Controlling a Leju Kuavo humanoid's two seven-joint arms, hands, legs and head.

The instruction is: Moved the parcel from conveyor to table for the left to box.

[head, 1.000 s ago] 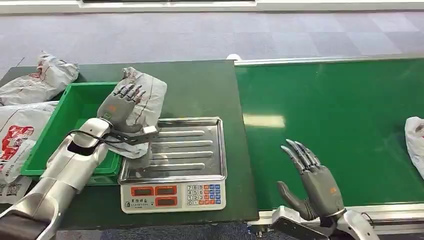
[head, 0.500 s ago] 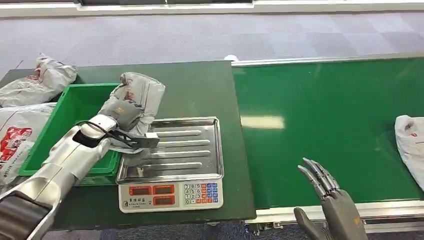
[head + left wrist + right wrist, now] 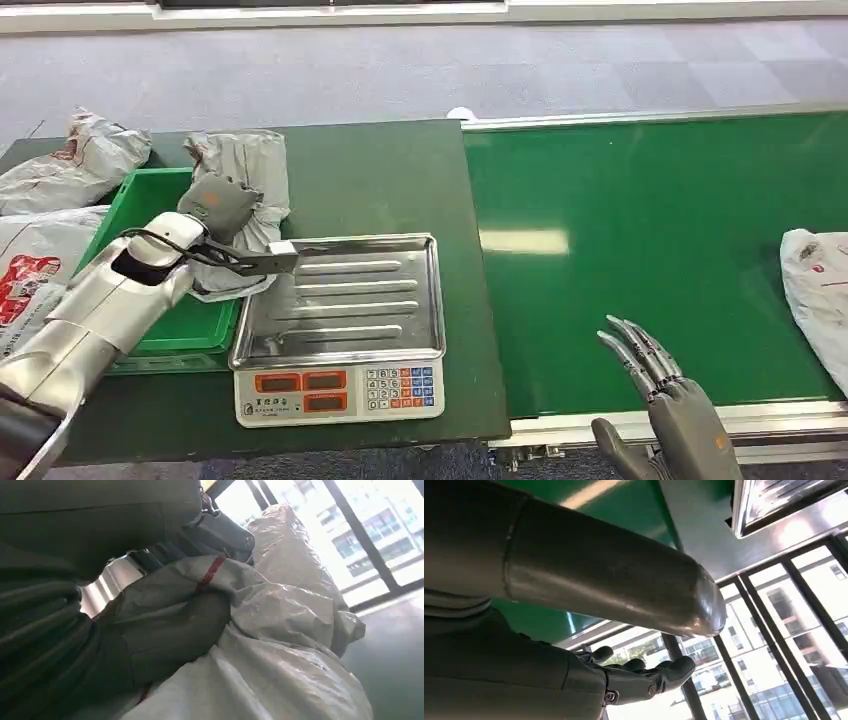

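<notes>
One grey parcel (image 3: 245,185) is in the grasp of our left hand (image 3: 215,205), over the far edge of the green box (image 3: 150,200), being carried to the left. Our right hand (image 3: 670,405) waits with fingers apart by the conveyor (image 3: 650,220), holding nothing.

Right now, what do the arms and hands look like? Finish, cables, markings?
Both arms are silver metal shells. The left arm has a black section near the wrist with a thin black cable looped over it, plus a metal bracket beside the wrist. The left hand and right hand are grey with darker, slim fingers; each carries a small orange mark on its back.
</notes>
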